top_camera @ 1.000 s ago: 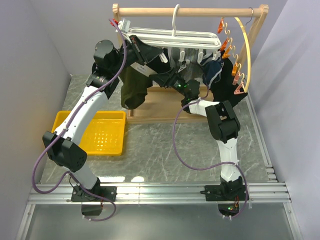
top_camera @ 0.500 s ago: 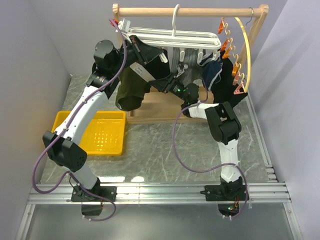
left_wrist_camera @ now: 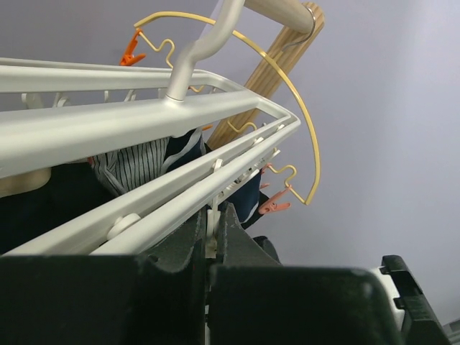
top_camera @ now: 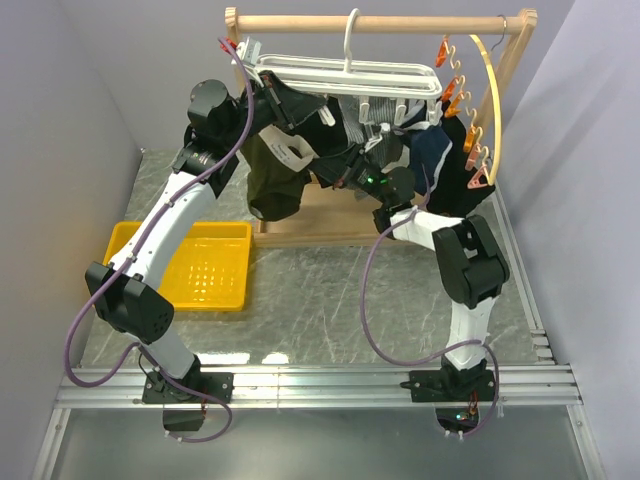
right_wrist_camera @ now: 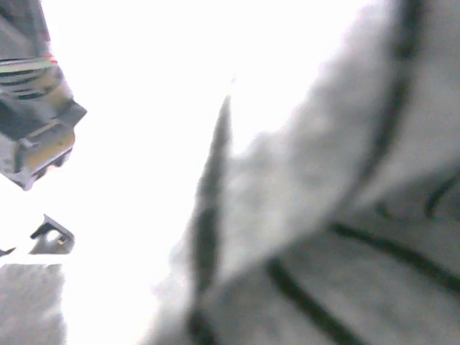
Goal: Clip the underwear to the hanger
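The white grid hanger (top_camera: 350, 78) hangs by its hook from the wooden rail. The olive underwear (top_camera: 275, 188), its beige waistband (top_camera: 290, 150) uppermost, dangles under the hanger's left end. My left gripper (top_camera: 318, 118) is raised to the hanger's near bar (left_wrist_camera: 144, 208). In the left wrist view it (left_wrist_camera: 210, 233) is shut on a white clip (left_wrist_camera: 211, 228) hanging there. My right gripper (top_camera: 335, 178) reaches in from the right to the underwear's right edge, shut, with the cloth drawn toward it. In the right wrist view, blurred grey striped fabric (right_wrist_camera: 323, 215) hides the fingers.
Striped (top_camera: 355, 115), navy (top_camera: 430, 150) and black (top_camera: 462, 188) garments hang from the hanger's middle and right. A yellow hoop (top_camera: 493, 100) with orange clips hangs at the right of the wooden rack (top_camera: 380, 22). A yellow basket (top_camera: 190, 265) lies on the table at left.
My right gripper has closed and its arm has swung, elbow moving right, while the underwear has shifted a little toward it. The left arm has stayed on the clip.
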